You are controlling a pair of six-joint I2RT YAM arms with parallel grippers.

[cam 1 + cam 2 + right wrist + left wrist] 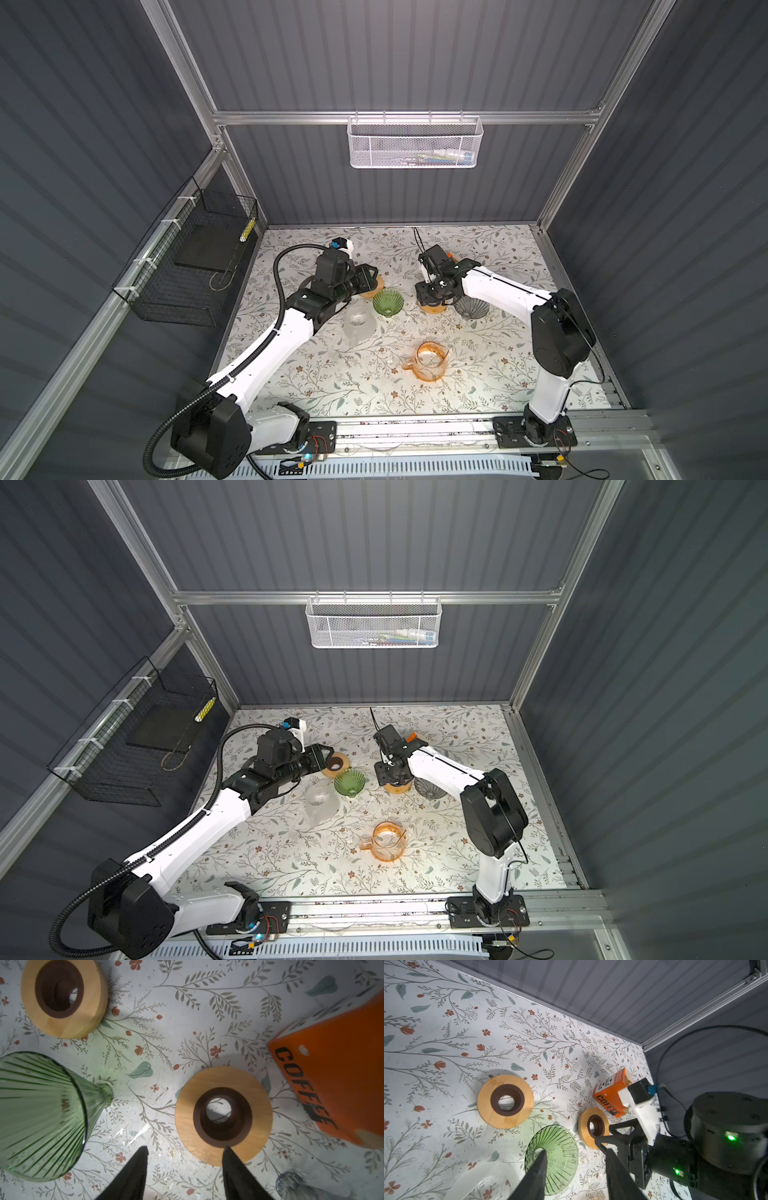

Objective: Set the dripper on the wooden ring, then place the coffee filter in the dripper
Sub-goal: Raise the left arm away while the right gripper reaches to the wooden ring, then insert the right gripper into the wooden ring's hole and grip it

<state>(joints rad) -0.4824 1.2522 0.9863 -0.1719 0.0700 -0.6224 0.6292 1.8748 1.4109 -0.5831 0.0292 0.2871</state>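
Nearest me on the table: orange glass server, upright, nothing touching it.

Next row back, three drippers. Frosted clear dripper sits beside the left forearm. Green dripper is in the middle and looks mouth-up. Smoke-grey dripper is tucked under the right forearm.

Left end effector: fingers parted roughly halfway, nothing between them, hanging over the green dripper's rim.

Right end effector: parted a touch wider, also empty, low over a wooden ring. A second wooden ring lies just beyond the green dripper on the left arm's side.

Farthest: orange COFFEE box, past the right end effector toward the back wall, near its ring but apart from it.

No loose coffee filter shows anywhere. A tan edge shows at the box's open end in the left wrist view, so I judge the filters are inside.

The box's long axis runs along the lettering, open end pointing to the right. Whether it stands or leans I can't tell.

The right arm is clearly nearer; the left would have to cross the green dripper. My read is that the right reaches on past the ring to the box mouth.
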